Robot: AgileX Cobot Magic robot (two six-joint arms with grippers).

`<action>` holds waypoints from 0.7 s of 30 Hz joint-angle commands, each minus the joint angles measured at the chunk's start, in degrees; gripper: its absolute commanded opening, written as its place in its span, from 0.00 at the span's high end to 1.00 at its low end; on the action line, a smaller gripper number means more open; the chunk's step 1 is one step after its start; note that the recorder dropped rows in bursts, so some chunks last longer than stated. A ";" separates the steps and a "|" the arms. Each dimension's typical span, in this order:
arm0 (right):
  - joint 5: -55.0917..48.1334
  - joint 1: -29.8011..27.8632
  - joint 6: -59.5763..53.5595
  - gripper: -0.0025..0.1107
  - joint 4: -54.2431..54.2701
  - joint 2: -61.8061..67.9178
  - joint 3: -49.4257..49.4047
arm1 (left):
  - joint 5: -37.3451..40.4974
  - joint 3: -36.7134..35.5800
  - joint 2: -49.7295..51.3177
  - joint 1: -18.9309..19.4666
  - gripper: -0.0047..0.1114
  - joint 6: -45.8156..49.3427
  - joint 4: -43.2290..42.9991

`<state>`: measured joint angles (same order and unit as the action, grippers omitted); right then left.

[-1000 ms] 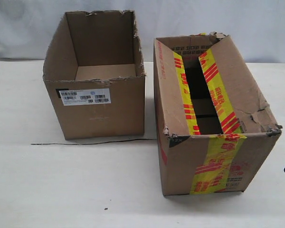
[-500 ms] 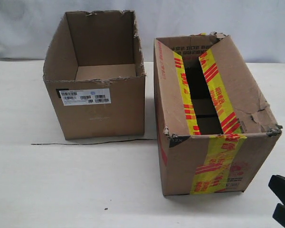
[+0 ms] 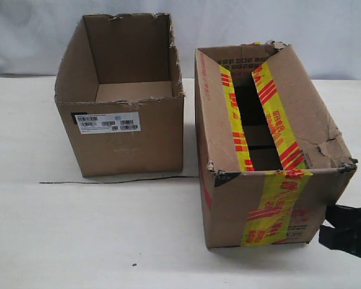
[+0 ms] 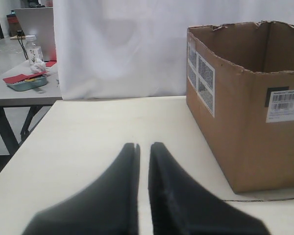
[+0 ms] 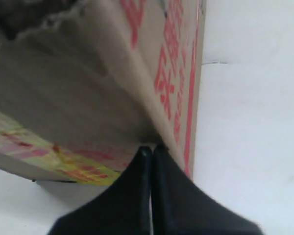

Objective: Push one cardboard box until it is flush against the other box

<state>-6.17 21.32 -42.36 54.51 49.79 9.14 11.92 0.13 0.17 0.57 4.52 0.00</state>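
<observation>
The cardboard box (image 3: 271,205), battered, with yellow tape striped in red, stands on the right of the white table. It sits slightly askew, a narrow gap away from the other box (image 3: 120,138), which is plain brown, open-topped and carries a white barcode label. My right gripper (image 3: 340,232) is low at the taped box's right side near its front corner. In the right wrist view its fingers (image 5: 152,148) are shut with the tips against the taped box (image 5: 88,98). My left gripper (image 4: 143,146) is shut and empty, hovering over the table beside the plain box (image 4: 245,122); the exterior view does not show it.
A thin black line (image 3: 120,180) runs along the table in front of the plain box. A white curtain (image 3: 228,24) hangs behind both boxes. Off the table's left edge stands a grey side table (image 4: 19,93) with a bottle and clutter.
My right gripper has come in from the lower right edge and now reaches the taped box's right side. Neither box has visibly shifted.
</observation>
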 commanded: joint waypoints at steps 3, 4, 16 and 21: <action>6.17 0.14 -3.39 0.98 0.38 10.29 5.12 | -0.44 -0.13 -0.17 0.02 0.96 0.10 0.48; 6.17 0.14 -3.50 0.98 0.11 11.60 6.25 | -0.44 -0.13 -0.17 0.02 0.96 0.10 0.48; 6.17 0.14 -4.53 0.98 -1.61 27.18 18.59 | -0.44 -0.13 -0.17 0.02 0.96 0.10 0.48; 6.17 0.14 -4.94 0.98 -1.61 33.07 23.20 | -0.44 -0.13 -0.17 0.02 0.96 0.10 0.48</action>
<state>-0.57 21.32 -46.23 53.44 80.24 30.00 11.92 0.13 0.17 0.57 4.52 0.00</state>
